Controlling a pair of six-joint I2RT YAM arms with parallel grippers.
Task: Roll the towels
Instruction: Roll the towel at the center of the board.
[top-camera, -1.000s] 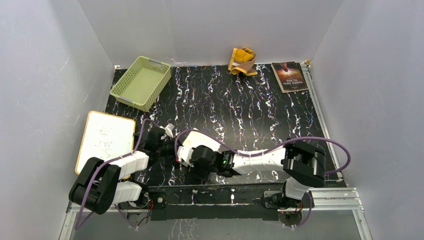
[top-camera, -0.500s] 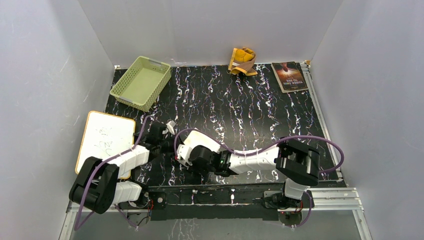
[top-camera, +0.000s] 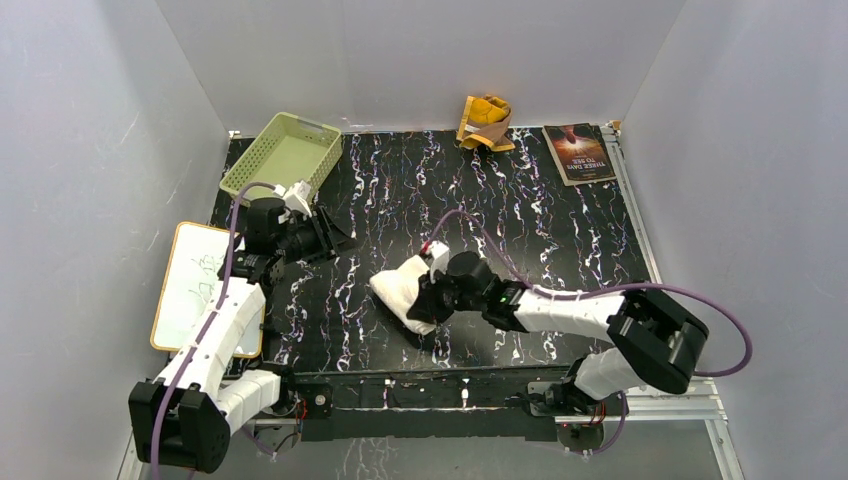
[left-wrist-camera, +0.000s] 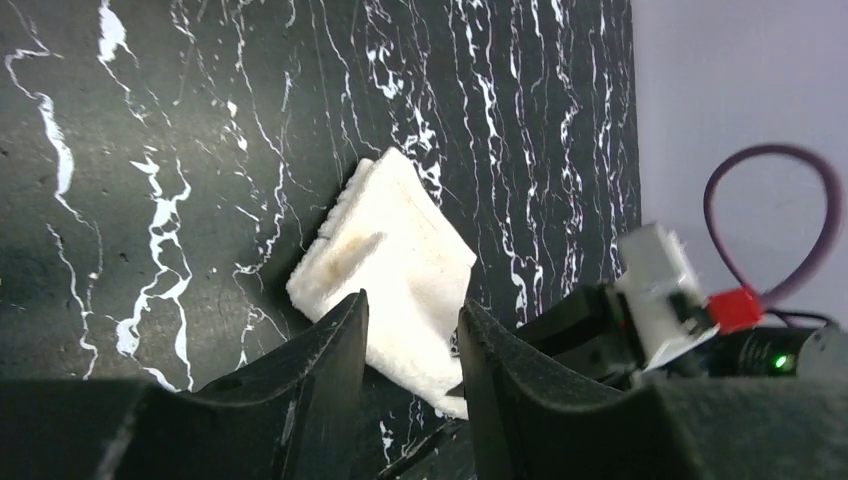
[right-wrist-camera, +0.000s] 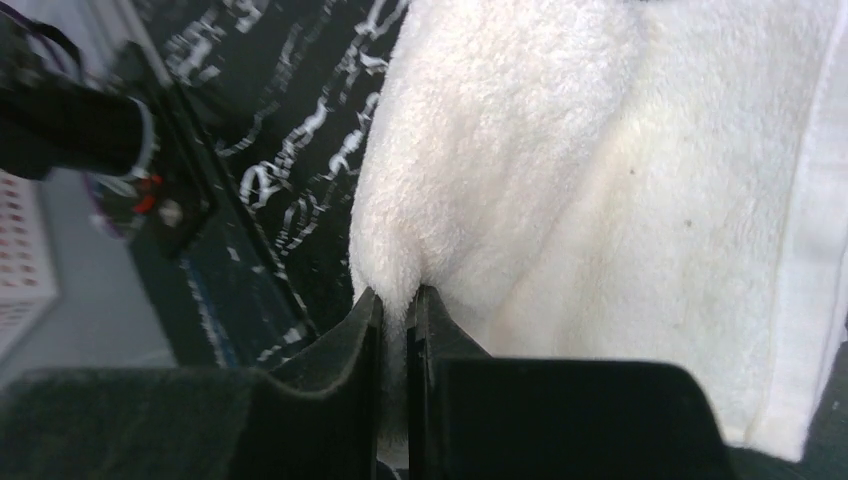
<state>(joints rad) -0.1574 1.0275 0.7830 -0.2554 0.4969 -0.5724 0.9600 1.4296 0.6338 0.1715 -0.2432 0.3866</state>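
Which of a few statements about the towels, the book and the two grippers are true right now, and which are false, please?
1. The right gripper is shut on the cream-white towel. True.
2. The left gripper grips that towel too. False: its jaws stand apart, holding nothing, clear of the towel.
3. The mustard-yellow towel lies near the book. True.
4. The cream-white towel touches the book. False: they lie far apart.
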